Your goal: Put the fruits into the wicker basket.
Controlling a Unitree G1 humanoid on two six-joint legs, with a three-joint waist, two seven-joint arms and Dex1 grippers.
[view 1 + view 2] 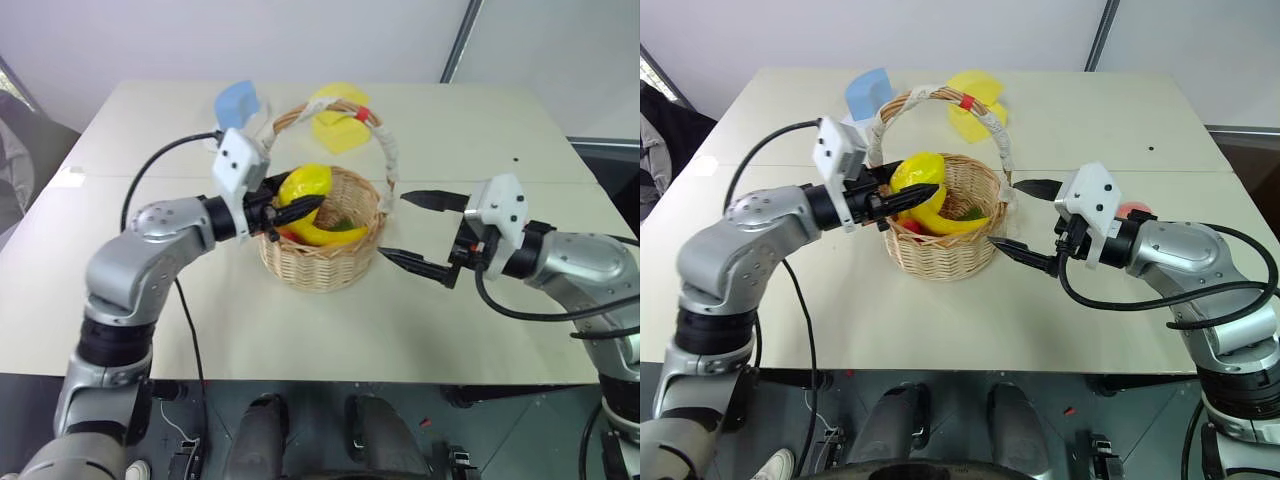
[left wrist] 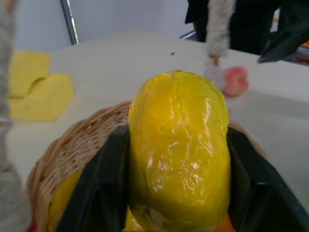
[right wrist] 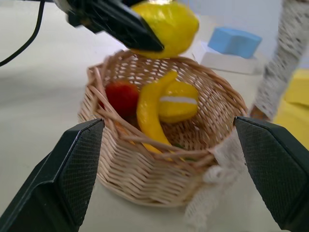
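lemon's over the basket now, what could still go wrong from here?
1. The left gripper holds the lemon above the wicker basket near its rim; released there, it might bounce off the banana and roll out.
2. The handle arches close by; pulling back could snag it and tip the basket.
3. The peach sits on the table behind the open right gripper, easy to knock away.

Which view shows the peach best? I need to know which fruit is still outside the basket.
The left wrist view: the peach lies unobstructed on the table beyond the wicker basket. In the right eye view only a sliver peeks from behind the right arm.
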